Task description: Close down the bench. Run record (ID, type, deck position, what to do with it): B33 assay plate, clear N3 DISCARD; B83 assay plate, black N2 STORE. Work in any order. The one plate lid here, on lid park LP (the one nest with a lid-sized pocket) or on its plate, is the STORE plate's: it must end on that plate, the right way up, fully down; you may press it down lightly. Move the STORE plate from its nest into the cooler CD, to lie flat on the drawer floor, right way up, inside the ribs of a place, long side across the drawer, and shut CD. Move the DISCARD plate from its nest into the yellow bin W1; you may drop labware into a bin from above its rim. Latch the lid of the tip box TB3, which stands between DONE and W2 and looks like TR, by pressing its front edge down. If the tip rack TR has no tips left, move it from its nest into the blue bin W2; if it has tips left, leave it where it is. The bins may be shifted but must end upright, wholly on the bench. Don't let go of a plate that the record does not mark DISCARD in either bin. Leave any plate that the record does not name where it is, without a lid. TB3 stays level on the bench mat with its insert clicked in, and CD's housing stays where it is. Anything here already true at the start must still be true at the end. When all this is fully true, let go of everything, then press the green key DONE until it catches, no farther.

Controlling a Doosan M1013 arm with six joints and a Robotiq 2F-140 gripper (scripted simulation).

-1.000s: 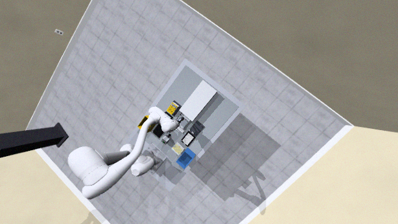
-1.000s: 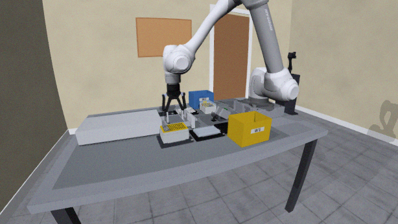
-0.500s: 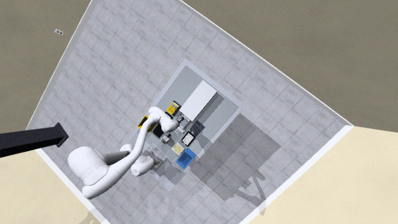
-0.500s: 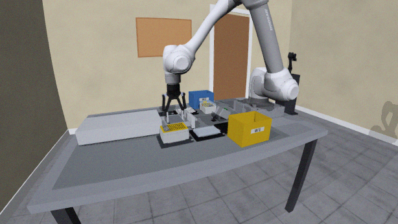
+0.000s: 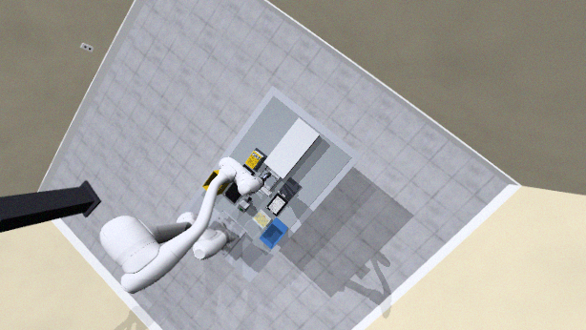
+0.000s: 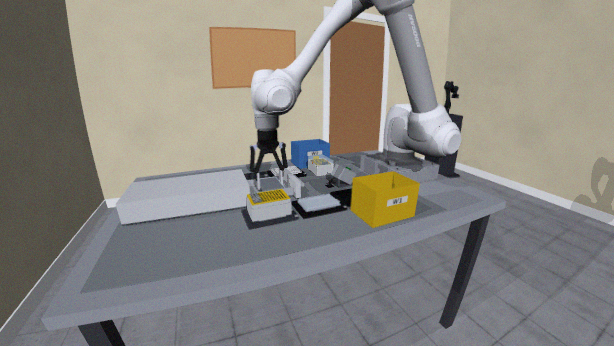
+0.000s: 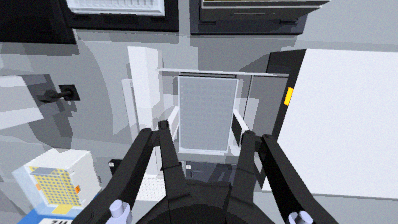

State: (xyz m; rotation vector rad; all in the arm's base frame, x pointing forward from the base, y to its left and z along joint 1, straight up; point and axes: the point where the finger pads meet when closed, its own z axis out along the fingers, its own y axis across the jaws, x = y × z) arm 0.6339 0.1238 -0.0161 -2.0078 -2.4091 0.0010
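Glossy white arm (image 6: 414, 60); matt grey bench (image 6: 200, 255); smooth yellow bin (image 6: 384, 199) and translucent plate (image 7: 207, 112) look plastic.

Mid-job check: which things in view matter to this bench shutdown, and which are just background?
Job: end effector shut on a pale flat piece; yellow bin; blue bin; yellow-topped tip rack; white cooler.
Background: corkboard; door.
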